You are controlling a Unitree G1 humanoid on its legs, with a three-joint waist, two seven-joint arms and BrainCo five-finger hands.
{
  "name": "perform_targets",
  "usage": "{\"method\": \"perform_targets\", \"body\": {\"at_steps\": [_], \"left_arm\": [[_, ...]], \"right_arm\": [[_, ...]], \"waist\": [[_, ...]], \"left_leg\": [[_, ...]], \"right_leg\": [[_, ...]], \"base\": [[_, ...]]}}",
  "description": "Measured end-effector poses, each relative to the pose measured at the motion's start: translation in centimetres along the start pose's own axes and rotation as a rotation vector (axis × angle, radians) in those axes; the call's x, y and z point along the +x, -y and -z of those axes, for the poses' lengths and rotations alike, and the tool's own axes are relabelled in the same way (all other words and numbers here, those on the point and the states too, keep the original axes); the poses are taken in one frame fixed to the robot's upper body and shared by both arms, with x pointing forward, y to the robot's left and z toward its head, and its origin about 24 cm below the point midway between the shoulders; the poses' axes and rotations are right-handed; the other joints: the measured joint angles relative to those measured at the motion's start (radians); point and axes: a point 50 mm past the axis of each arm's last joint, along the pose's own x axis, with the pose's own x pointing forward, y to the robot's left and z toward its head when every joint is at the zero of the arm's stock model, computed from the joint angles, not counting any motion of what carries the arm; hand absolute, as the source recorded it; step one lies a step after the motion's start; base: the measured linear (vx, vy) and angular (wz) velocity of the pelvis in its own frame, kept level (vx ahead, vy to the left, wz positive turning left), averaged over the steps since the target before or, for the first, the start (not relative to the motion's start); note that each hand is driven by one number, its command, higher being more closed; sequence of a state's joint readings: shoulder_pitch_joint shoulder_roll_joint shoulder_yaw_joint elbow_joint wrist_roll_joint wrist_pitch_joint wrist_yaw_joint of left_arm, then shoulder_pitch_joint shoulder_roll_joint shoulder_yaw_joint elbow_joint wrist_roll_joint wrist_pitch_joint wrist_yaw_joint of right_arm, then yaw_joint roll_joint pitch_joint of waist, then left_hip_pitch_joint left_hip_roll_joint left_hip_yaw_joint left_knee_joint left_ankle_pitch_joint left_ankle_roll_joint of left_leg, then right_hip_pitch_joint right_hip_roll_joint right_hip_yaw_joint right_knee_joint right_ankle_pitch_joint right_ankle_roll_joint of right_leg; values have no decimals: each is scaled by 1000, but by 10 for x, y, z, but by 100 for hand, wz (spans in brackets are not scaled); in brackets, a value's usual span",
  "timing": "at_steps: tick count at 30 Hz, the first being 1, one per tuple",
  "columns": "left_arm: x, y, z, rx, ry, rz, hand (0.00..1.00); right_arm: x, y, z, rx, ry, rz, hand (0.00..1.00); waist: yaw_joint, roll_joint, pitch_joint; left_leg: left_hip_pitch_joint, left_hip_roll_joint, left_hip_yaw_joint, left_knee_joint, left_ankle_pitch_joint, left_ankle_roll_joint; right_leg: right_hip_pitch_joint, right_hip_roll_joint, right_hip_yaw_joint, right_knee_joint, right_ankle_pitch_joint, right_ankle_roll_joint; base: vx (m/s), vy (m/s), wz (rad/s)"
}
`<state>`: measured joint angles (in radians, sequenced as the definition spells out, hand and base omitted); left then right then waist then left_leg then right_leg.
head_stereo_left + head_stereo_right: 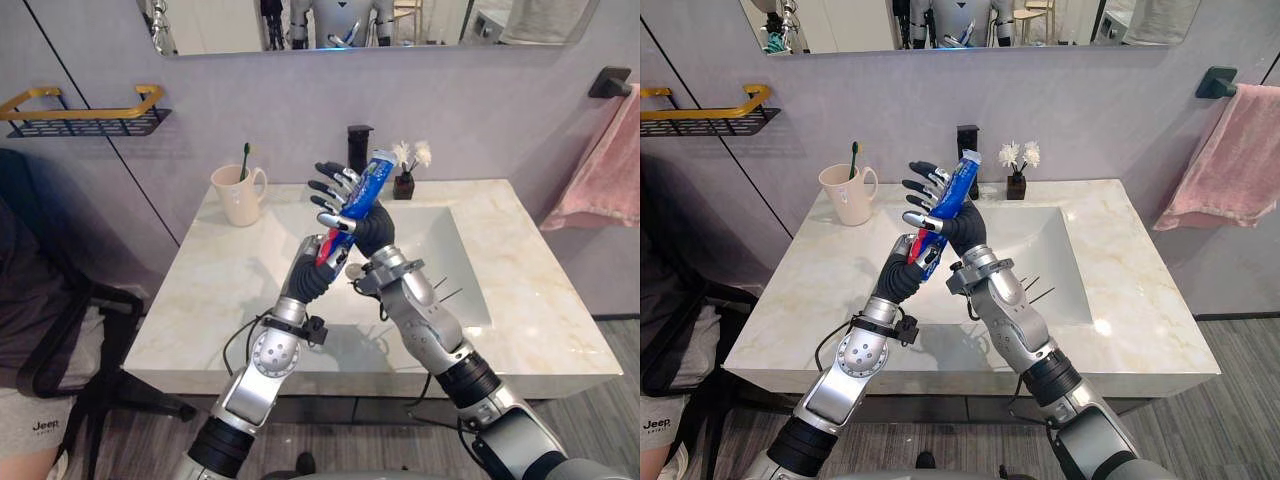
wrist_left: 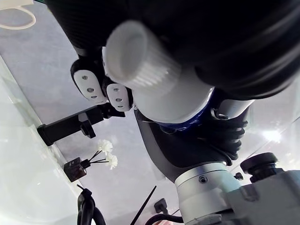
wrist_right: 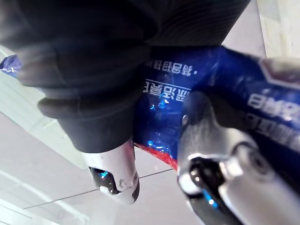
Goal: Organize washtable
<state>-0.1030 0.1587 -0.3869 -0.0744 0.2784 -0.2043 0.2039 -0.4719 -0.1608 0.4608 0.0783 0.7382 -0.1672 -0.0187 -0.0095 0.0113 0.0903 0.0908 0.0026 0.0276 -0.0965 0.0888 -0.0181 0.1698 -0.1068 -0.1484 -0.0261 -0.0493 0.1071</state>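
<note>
A blue and red toothpaste tube [image 1: 362, 190] with a white cap [image 2: 140, 56] is held tilted in the air above the sink basin [image 1: 440, 260]. My left hand [image 1: 322, 252] is curled round its lower, cap end. My right hand [image 1: 340, 195] takes the tube's upper half across its palm, the thumb [image 3: 225, 154] pressed on the blue wrapper and the fingers spread towards the left. A cream cup [image 1: 238, 195] with a green toothbrush [image 1: 245, 158] stands at the back left of the marble washtable [image 1: 210, 300].
A black faucet [image 1: 358, 145] and a small dark vase of white flowers [image 1: 405, 178] stand behind the basin. A pink towel [image 1: 605, 175] hangs at the right. A black and gold wall shelf [image 1: 90, 118] is at the left, above a seated person [image 1: 25, 300].
</note>
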Motion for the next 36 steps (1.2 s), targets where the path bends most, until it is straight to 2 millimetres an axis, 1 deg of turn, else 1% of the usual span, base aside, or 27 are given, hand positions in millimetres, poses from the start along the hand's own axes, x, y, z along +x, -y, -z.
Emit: {"method": "perform_targets", "body": {"at_steps": [7, 8, 14, 17, 20, 22, 23, 24, 25, 26, 28, 30, 32, 33, 34, 35, 36], "left_arm": [[-5, 1, 6, -1, -32, 1, 100], [-6, 1, 7, -2, -37, 2, 0], [-16, -3, 15, 2, -84, -18, 0], [-14, -15, 11, 20, -60, -64, 0], [-16, -38, 4, 47, -28, -166, 0], [-24, -80, 2, 111, -27, -363, 0], [-26, -90, 1, 128, -24, -408, 0], [-32, -105, -2, 153, -14, -477, 0], [-35, -115, -5, 163, -4, -524, 0], [-38, -123, -8, 177, 9, -569, 0], [-41, -130, -10, 184, 19, -608, 0], [-52, -137, -10, 197, 6, -650, 0], [-67, -149, -4, 235, -47, -700, 0], [-72, -152, -1, 243, -66, -714, 0], [-83, -158, 6, 244, -115, -754, 0], [-88, -161, 12, 248, -148, -775, 0], [-102, -166, 24, 230, -222, -824, 0]], "right_arm": [[0, -1, 6, 4, -32, -3, 100], [0, -2, 7, 5, -35, -6, 100], [1, -3, 6, -22, -28, -19, 100], [3, 0, 0, -16, 6, 1, 100], [4, 2, -16, -11, 83, 18, 100], [2, 13, -38, -43, 181, 56, 100], [1, 16, -43, -48, 206, 66, 100], [-2, 22, -51, -64, 241, 88, 100], [-5, 27, -56, -76, 262, 103, 100], [-10, 33, -60, -86, 279, 127, 100], [-15, 39, -59, -92, 276, 151, 100], [-19, 41, -55, -89, 263, 168, 100], [-25, 46, -52, -107, 251, 194, 100], [-28, 48, -52, -114, 252, 205, 100], [-32, 51, -53, -118, 258, 223, 100], [-34, 53, -55, -122, 264, 233, 100], [-39, 55, -58, -126, 280, 248, 100]], "waist": [[0, 0, 0], [0, 0, 0], [0, -2, -17], [-1, -2, -17], [-1, -2, -17], [1, -2, -17], [1, -2, -17], [1, -2, -17], [6, -2, -17], [18, -2, -17], [23, -2, -17], [23, -3, -17], [24, -4, -17], [26, -5, -18], [26, -7, -18], [29, -7, -19], [31, -9, -20]], "left_leg": [[-4, 1, 0, -6, 6, -1], [-6, 0, 0, -6, 7, -1], [-8, 0, -1, -4, 8, -1], [-8, 0, -2, -1, 10, -1], [-8, -1, -2, -2, 10, 0], [-8, -1, -2, -2, 10, -1], [-7, -1, -3, -3, 10, -1], [-7, -1, -3, -5, 10, -1], [-8, -2, -3, -6, 10, -1], [-7, -2, -4, -6, 10, -1], [-7, -2, -4, -6, 10, -1], [-7, -3, -8, -6, 10, -1], [-8, -3, -14, -6, 10, -1], [-8, -3, -16, -6, 10, -1], [-8, -4, -23, -6, 10, -1], [-8, -5, -24, -6, 10, -1], [-10, -4, -24, -6, 10, -1]], "right_leg": [[-1, 0, 0, -11, 7, 1], [-2, 0, -1, -12, 8, 0], [-1, 0, -3, -12, 11, 3], [1, 0, -7, -12, 12, 3], [2, 0, -9, -12, 12, 3], [3, -1, -12, -12, 12, 3], [4, -1, -13, -12, 12, 3], [4, -1, -14, -13, 12, 3], [5, -1, -15, -13, 12, 3], [5, -2, -15, -13, 12, 3], [5, -2, -16, -14, 11, 2], [5, -2, -17, -16, 10, 0], [9, -2, -23, -22, 10, 0], [11, -2, -26, -24, 10, 0], [16, -2, -33, -29, 10, 0], [17, -2, -35, -30, 10, 0], [17, -2, -37, -31, 10, 0]], "base": [[-36, -9, 0], [-40, -11, 0], [0, 0, 0], [-11, -15, 3], [0, 0, 0], [-19, -10, 4], [-18, -12, 4], [0, 0, 0], [0, 0, 0], [0, 0, 0], [0, 0, 0], [0, 0, 0], [0, -6, 5], [1, -17, 12], [1, -17, 11], [2, -24, 10], [3, -23, 6]]}}
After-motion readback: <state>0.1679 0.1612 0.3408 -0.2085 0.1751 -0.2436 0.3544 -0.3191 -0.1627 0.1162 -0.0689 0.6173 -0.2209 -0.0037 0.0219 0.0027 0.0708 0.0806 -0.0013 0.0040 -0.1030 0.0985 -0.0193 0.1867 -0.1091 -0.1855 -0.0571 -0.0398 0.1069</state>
